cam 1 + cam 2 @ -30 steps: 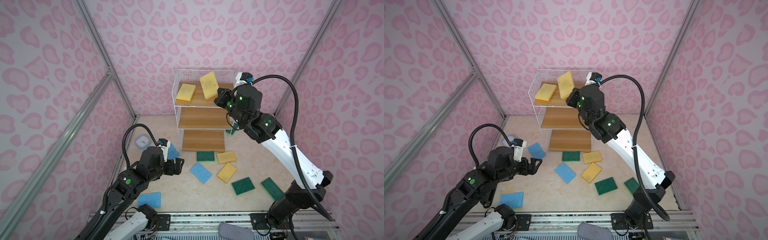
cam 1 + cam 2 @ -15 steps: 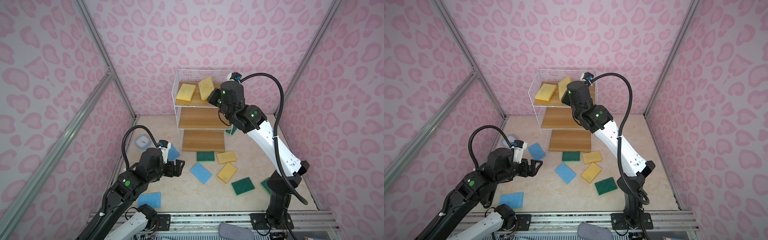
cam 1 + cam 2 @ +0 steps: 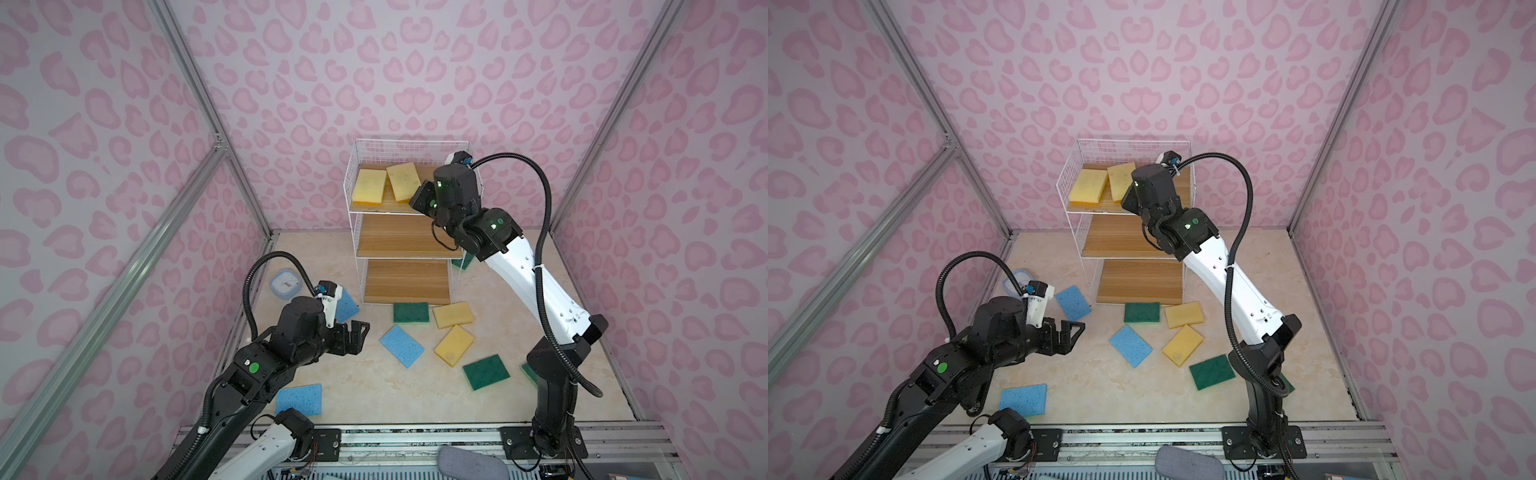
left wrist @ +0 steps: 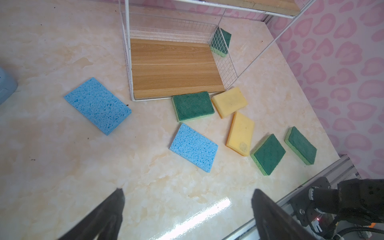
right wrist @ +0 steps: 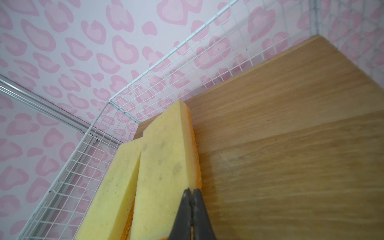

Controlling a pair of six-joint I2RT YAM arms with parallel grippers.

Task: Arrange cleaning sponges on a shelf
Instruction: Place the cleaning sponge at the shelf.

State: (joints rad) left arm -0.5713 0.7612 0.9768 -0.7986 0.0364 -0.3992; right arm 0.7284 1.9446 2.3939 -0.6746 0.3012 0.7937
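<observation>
Lying flat: two yellow sponges (image 3: pixel 369 187) on shelf (image 3: pixel 405 237) top tier, upper centre of frame | right gripper (image 5: pixel 192 192): fingers pressed together at the edge of one | left gripper (image 4: pixel 187 192): spread wide, empty, hovering lower left of centre | loose sponges (image 3: pixel 401 345): blue, green, yellow scattered on floor (image 3: pixel 374 386) below shelf

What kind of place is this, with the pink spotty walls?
Probably a robot practice booth, not a real home. A left arm and a right arm are mounted on a metal rail, pink patterned walls box in a small floor, and sponges lie scattered by a little shelf.
</observation>
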